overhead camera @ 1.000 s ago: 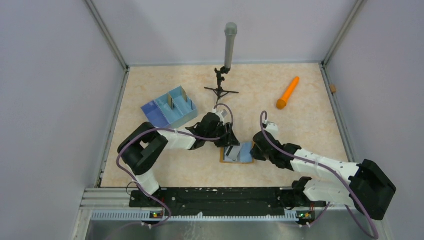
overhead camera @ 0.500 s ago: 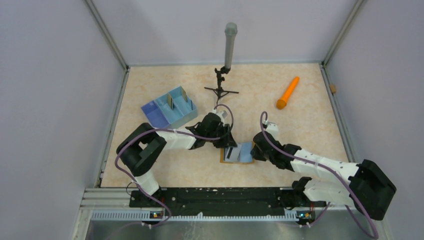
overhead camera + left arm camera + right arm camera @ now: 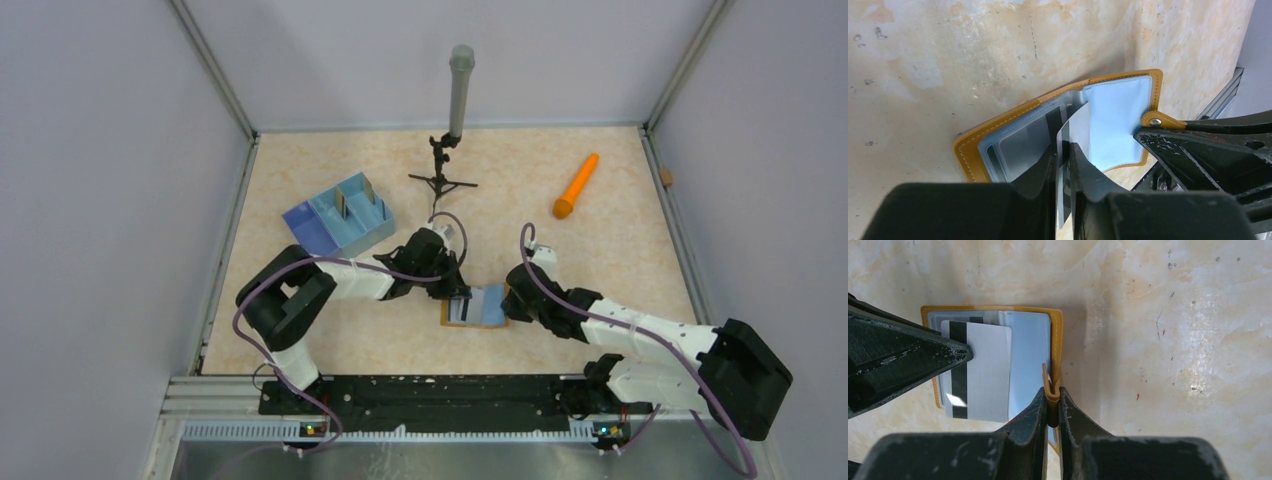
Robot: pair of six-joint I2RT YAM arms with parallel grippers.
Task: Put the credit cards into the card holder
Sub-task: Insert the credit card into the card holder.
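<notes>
The left pincer (image 3: 1064, 147) pinches the striped credit card (image 3: 1078, 125) on edge over the card holder (image 3: 1120, 125), open on the surface (image 3: 948, 60) and pinned by the right pincer (image 3: 1052, 395) clamping its snap tab (image 3: 1046, 380); seemingly unpocketed, the card could snag on entry and slip.

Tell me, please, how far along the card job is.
Done: the wallet lies open, its tab pinched by the right tool. In hand: the left tool grips a striped card over it. Left: seating it, plus three cards standing in the blue tray.
</notes>
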